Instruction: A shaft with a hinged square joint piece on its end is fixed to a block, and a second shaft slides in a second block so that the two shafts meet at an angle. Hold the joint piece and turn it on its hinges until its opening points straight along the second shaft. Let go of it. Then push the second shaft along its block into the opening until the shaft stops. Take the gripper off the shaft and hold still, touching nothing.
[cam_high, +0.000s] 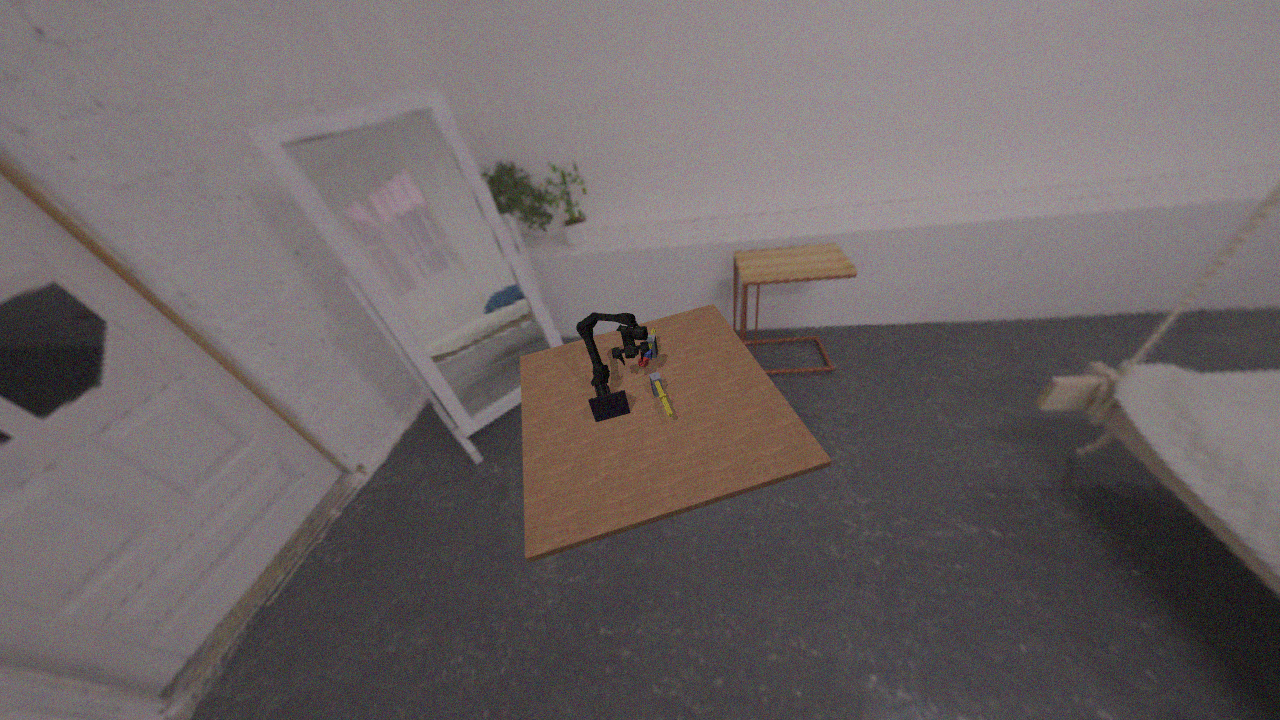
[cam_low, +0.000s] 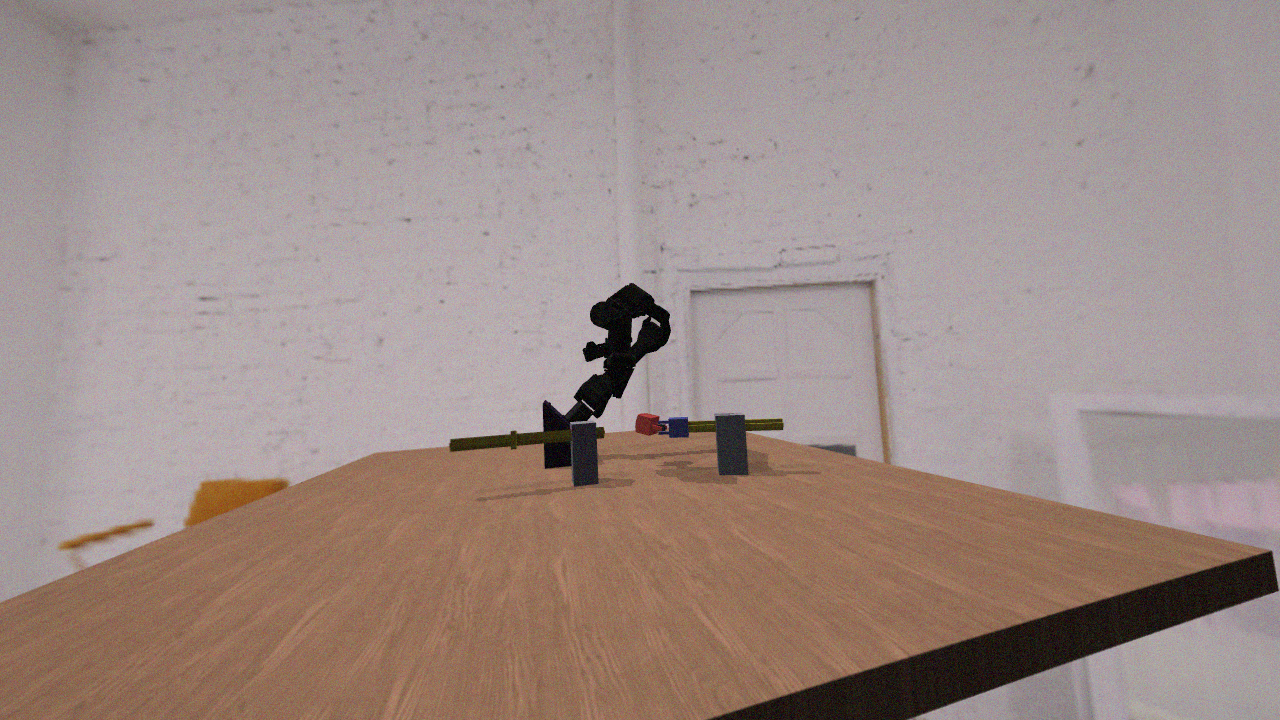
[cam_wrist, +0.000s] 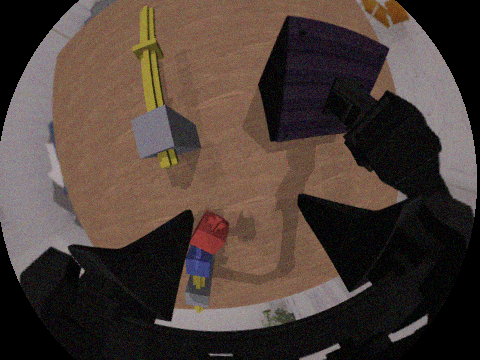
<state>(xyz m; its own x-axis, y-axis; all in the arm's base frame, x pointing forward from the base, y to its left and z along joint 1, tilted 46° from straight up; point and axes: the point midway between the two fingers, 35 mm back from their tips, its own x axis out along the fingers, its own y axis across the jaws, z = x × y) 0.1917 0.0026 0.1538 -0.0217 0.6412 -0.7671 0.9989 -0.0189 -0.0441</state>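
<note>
My gripper (cam_high: 633, 358) (cam_wrist: 246, 207) is open and empty, above the table. In the wrist view the red joint piece (cam_high: 642, 362) (cam_low: 646, 423) (cam_wrist: 210, 232) shows between the fingers, close beside the left one. It is hinged to a blue piece (cam_low: 678, 427) (cam_wrist: 198, 261) on the first yellow shaft (cam_low: 768, 424) (cam_wrist: 199, 282), fixed in a grey block (cam_low: 731, 445) (cam_wrist: 198, 296). Its opening faces up and right in the wrist view, not along the second shaft (cam_high: 665, 405) (cam_low: 478, 442) (cam_wrist: 150, 72). That shaft runs through the second block (cam_high: 656, 383) (cam_low: 584, 456) (cam_wrist: 154, 131), its near end apart from the joint.
The dark arm base (cam_high: 609, 406) (cam_wrist: 320, 85) stands on the wooden table (cam_high: 608, 501) (cam_low: 537, 582), across from the second block. A raised collar (cam_low: 514, 439) (cam_wrist: 148, 48) sits on the second shaft on the far side of its block. The arm casts shadows near the joint.
</note>
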